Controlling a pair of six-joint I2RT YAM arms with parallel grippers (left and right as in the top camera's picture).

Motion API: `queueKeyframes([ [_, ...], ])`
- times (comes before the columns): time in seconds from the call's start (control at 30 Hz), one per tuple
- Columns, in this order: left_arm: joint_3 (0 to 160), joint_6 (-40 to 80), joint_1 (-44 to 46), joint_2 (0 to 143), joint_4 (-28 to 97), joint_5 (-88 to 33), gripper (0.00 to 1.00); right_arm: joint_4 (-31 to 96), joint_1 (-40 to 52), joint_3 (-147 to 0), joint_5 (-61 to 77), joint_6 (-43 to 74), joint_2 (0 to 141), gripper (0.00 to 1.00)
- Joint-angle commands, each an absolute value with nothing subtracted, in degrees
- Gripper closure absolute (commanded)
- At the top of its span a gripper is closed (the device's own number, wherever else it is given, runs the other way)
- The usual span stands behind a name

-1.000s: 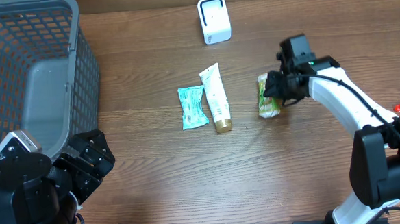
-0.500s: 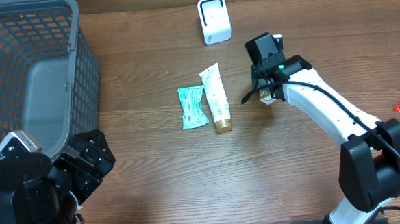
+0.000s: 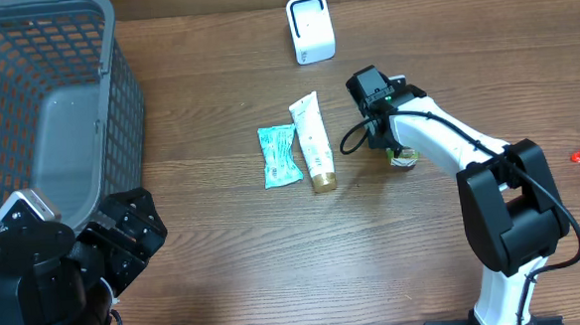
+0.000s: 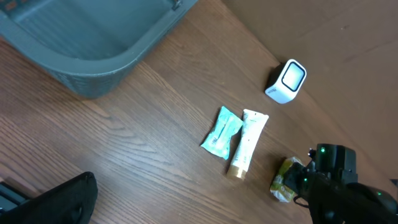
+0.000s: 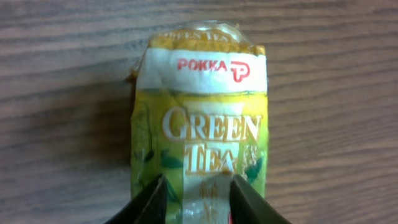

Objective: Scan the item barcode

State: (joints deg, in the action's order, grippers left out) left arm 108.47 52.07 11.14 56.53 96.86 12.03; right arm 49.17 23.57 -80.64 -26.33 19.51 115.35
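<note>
Green tea carton [image 5: 202,124]: lies flat on the wooden table [image 3: 225,255], right of centre, label up.
Right gripper [image 5: 199,199]: over the carton's end, claw slightly released, nothing grasped.
Cream tube [image 3: 314,141] and teal packet [image 3: 280,155]: side by side, just left of the carton.
White scanner [image 3: 310,28]: upright, far centre.
Grey basket [image 3: 117,92]: far left.
Left gripper [image 3: 125,239]: near left, claw released, empty.

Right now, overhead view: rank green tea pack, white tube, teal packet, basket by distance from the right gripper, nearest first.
1. Green tea pack, directly beneath the right gripper.
2. White tube, to its left.
3. Teal packet, beyond the tube.
4. Basket, far left corner.
</note>
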Motion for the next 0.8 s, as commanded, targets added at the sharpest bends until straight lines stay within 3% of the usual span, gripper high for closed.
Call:
queueKeyframes([
  [0.0, 108.7, 51.2, 10.7, 56.6, 96.8, 12.0, 0.00, 52.4, 21.5, -85.8, -26.0, 27.3, 111.7, 0.62],
  [0.1, 108.7, 51.2, 10.7, 56.6, 96.8, 12.0, 0.00, 55.1, 17.3, -90.1, -18.5, 26.5, 108.6, 0.61],
  [0.13, 108.7, 51.2, 10.7, 56.6, 96.8, 12.0, 0.00, 55.9, 15.5, -91.4, -15.1, 25.4, 107.5, 0.54],
  [0.2, 108.7, 51.2, 10.7, 56.6, 96.8, 12.0, 0.00, 56.6, 12.1, -92.7, -8.3, 23.7, 106.2, 0.21],
  [0.23, 108.7, 51.2, 10.7, 56.6, 96.8, 12.0, 0.01, 56.8, 9.9, -92.7, -3.9, 22.5, 105.7, 0.16],
  [0.4, 108.7, 51.2, 10.7, 56.6, 96.8, 12.0, 0.00, 58.1, -1.7, -87.5, 25.9, 10.4, 106.1, 0.12],
  [0.47, 108.7, 51.2, 10.7, 56.6, 96.8, 12.0, 0.00, 56.5, -3.5, -83.7, 30.0, 8.5, 106.2, 0.12],
  [0.6, 108.7, 51.2, 10.7, 56.6, 96.8, 12.0, 0.00, 47.3, -4.6, -73.5, 34.7, 8.9, 106.2, 0.23],
  [0.77, 108.7, 51.2, 10.7, 56.6, 96.8, 12.0, 0.01, 31.7, -4.6, -62.5, 37.4, 14.9, 106.2, 0.20],
])
